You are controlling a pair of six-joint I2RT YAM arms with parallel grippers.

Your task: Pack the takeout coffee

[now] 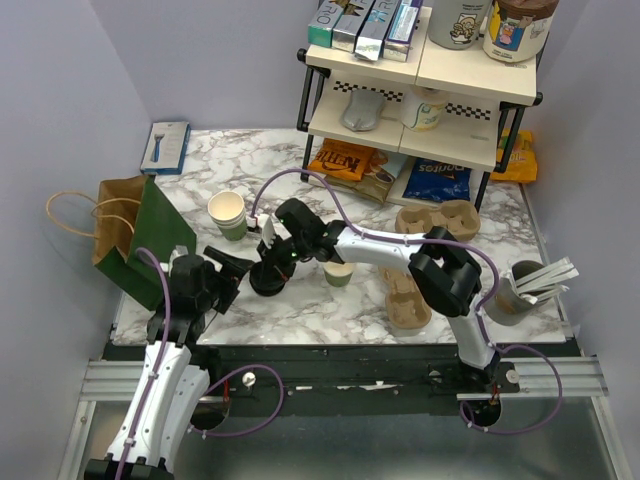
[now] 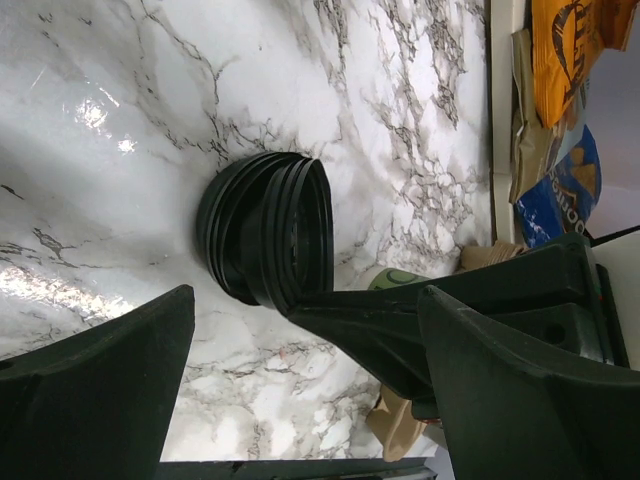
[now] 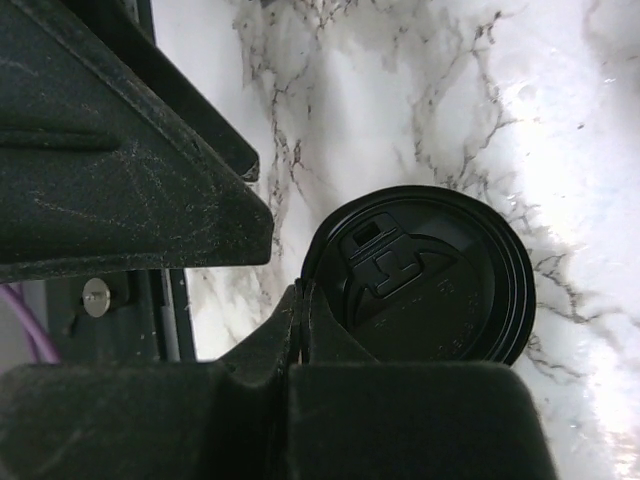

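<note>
jaws right: pinch black lid (image 3: 430,280) | jaws left: wide | cup (image 2: 396,278): mostly hidden

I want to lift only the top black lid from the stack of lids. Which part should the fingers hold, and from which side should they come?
Probably the thin outer rim of the top lid, pinched from above at its edge. The stack lies flat and nested, so only that rim stands free. The raised centre with its sip tab offers no flat faces to squeeze.
</note>
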